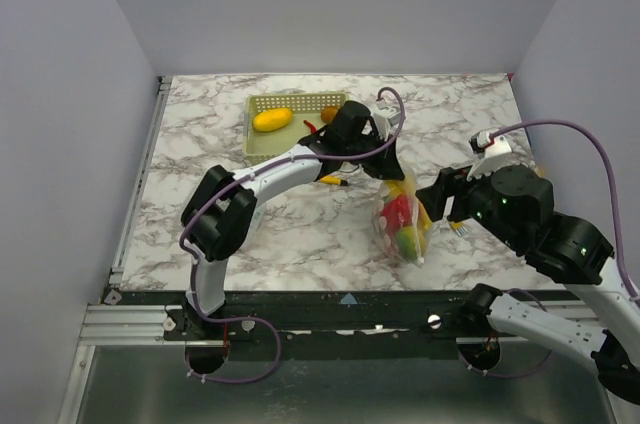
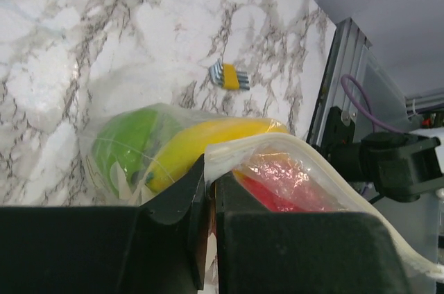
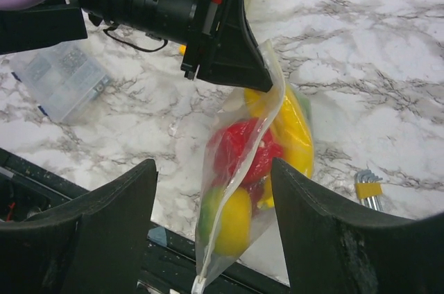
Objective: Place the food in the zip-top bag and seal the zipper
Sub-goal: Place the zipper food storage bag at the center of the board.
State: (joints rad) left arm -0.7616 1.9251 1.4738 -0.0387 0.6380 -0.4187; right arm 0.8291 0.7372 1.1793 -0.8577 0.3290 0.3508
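The zip-top bag hangs over the table's near middle, holding food: a red piece, a yellow round one, a banana and a green pepper. My left gripper is shut on the bag's top corner, and in the right wrist view this left gripper holds the bag up. The zipper runs down the near edge to a white slider. My right gripper is open, both fingers to the right of the bag, not touching it. In the top view the right gripper sits just right of the bag.
A yellow-green basket at the back holds a yellow fruit and an orange piece. A hex-key set lies right of the bag. A clear packet lies on the marble. The table's near edge is just below the bag.
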